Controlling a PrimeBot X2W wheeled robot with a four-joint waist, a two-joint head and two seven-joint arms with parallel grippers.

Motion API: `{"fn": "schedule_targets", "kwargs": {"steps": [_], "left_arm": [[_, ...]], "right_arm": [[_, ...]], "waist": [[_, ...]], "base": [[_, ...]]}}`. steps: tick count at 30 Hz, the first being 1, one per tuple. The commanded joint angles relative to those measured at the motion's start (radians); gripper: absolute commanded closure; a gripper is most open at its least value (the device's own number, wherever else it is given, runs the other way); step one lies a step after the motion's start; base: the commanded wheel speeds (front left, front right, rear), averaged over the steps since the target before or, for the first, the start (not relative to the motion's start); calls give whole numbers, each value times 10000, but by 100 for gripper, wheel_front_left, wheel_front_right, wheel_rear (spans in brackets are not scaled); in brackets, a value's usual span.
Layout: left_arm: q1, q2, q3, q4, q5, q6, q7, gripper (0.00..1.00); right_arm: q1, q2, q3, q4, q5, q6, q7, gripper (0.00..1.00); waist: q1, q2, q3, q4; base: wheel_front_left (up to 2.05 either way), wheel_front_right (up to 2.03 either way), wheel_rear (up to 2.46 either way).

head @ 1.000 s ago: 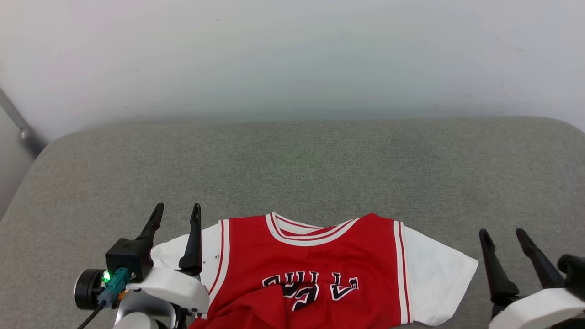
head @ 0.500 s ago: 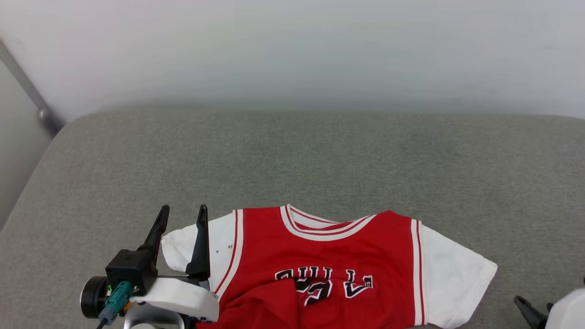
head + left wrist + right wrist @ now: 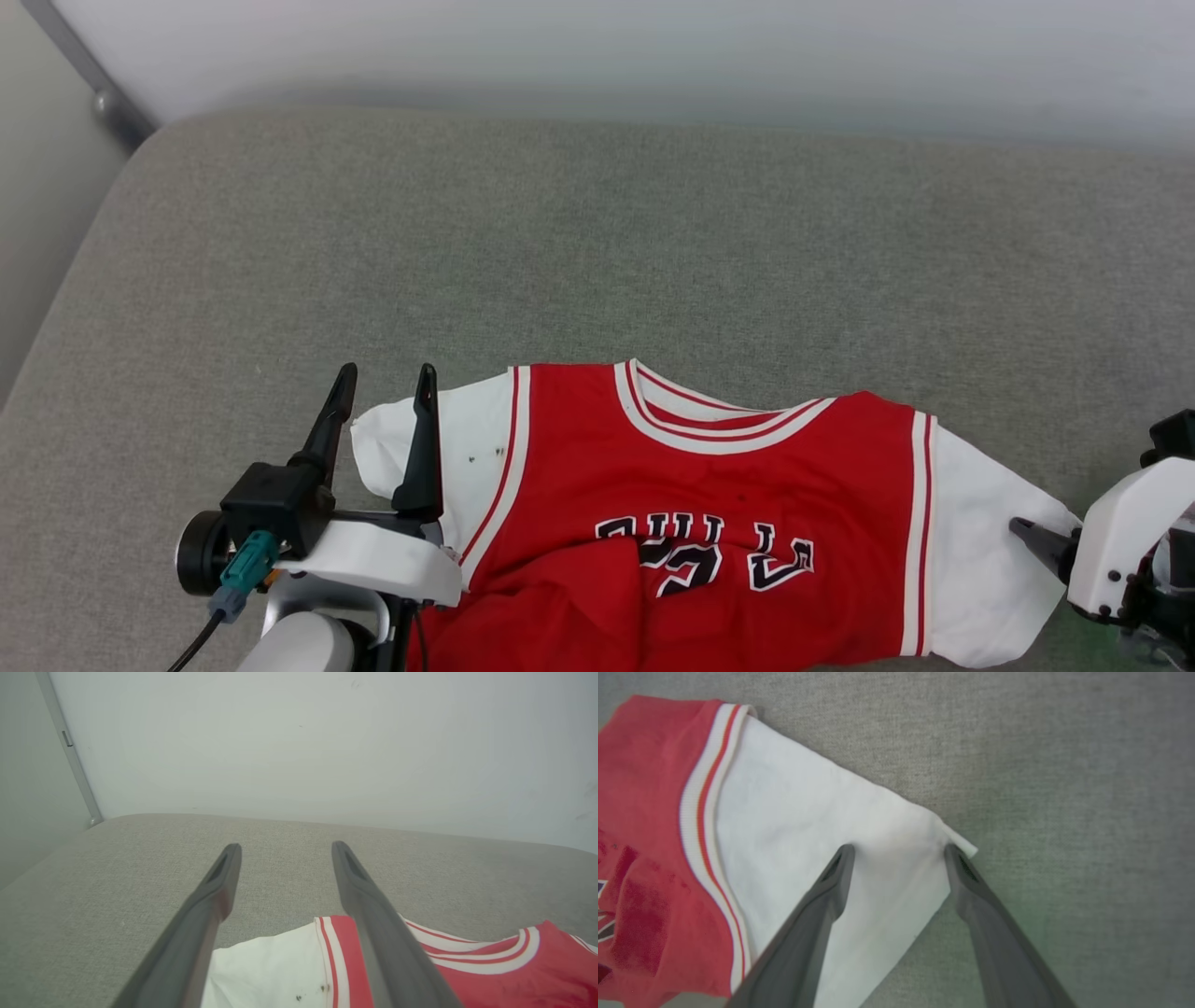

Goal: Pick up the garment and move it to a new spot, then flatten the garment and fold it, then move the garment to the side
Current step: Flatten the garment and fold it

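Note:
The garment (image 3: pixel 709 476), a red jersey with white sleeves, lies spread on the grey cushion, collar away from me and its lower front rumpled over the black letters. My left gripper (image 3: pixel 385 381) is open and points away from me; its right finger lies over the garment's left white sleeve (image 3: pixel 280 970). In the left wrist view, the left gripper (image 3: pixel 286 851) holds nothing. My right gripper (image 3: pixel 1027 539) is tipped down at the outer edge of the right sleeve. Seen from the right wrist, that gripper (image 3: pixel 900 851) is open and straddles the sleeve's corner (image 3: pixel 794 812).
The grey cushion (image 3: pixel 597 243) stretches wide beyond the collar, up to a white wall (image 3: pixel 653 47). Its rounded left edge drops off near a grey metal pole (image 3: pixel 103 93) at the upper left.
The head camera has tilted down and turned, shifting the whole picture. My right gripper swung from pointing away from me beside the garment to pointing down over the right sleeve's corner. The left gripper kept its place.

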Motion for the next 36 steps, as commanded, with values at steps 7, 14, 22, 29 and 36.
{"fn": "schedule_targets", "kwargs": {"steps": [7,14,22,29,36], "left_arm": [[-170,-249,230,277,0,-315,-70,0],[-133,-41,460,746,-287,-607,155,0],[-647,1096,966,1438,-1587,-1482,2179,0],[-1267,2234,994,2754,-3359,-2672,5523,0],[-1913,2620,994,3872,-4496,-3099,7690,0]], "right_arm": [[-255,281,420,1262,204,-5,25,0],[-432,191,876,1308,514,-5,-320,100],[-415,-188,1213,545,629,-5,-860,100],[-396,-132,1616,-229,635,-5,-908,100],[-556,-164,1976,-636,796,-5,-1029,100]], "waist": [[-1,0,473,125],[-1,0,338,-156],[-1,0,-155,-543],[-1,0,18,-1082],[-1,0,729,-1576]], "base": [[0,0,0],[0,0,0],[0,0,0],[0,0,0],[0,0,0]]}}
